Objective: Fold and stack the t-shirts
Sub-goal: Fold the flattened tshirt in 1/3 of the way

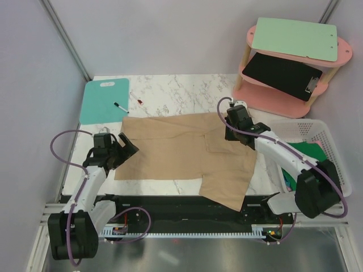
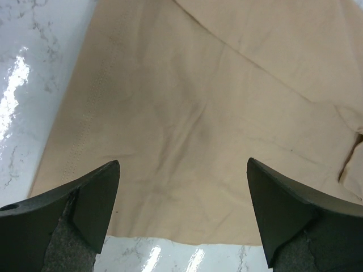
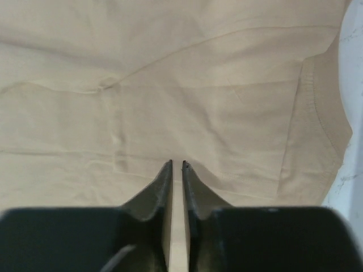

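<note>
One tan t-shirt lies spread flat across the middle of the glossy, grey-veined marble table. It is soft matte cloth with faint creases and stitched hems, and its near right corner hangs past the table's near edge. The left gripper sits at the shirt's left hem, its two dark wedge-shaped fingers spread wide and holding nothing. The right gripper is over the shirt's far right part with only a thin slit between its fingers; I cannot tell whether cloth is pinched. At right, one white mesh basket holds green cloth.
</note>
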Motion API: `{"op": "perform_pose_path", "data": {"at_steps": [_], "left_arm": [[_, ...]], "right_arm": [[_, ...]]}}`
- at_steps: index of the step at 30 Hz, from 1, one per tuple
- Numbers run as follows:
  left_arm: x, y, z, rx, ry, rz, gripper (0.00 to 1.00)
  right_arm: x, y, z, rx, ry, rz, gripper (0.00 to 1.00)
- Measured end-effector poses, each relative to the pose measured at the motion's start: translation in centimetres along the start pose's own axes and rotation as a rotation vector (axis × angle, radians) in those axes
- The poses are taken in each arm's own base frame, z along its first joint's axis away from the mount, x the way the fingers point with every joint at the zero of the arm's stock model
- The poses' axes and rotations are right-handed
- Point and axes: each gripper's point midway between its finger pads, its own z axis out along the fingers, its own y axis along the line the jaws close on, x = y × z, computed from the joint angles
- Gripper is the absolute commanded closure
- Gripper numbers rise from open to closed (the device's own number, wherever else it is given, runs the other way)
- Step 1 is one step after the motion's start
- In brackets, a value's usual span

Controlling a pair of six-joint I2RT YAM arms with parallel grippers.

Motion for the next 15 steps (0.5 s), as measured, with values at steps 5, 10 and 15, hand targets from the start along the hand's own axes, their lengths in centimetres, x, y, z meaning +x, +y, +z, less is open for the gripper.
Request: {"op": "perform_pose_path", "data": {"at_steps": [5, 10, 15], "left_arm": [[1.3, 0.7, 1.3, -0.036, 0.086, -0.008, 0.01], [0.4, -0.2, 1.6, -0.021, 0.086, -0.002, 0.01], [-1.2, -1.3, 1.9, -0.001, 0.061, 0.015, 0.01]], "right_arm": [[3.7, -1.2, 4.2, 0.085, 0.135, -0.028, 1.0], [4.5, -1.1, 7.4, 0.128, 0.209, -0.054, 1.0], [1.6, 0.8, 10.9, 0.114, 0.171, -0.055, 1.0]]}}
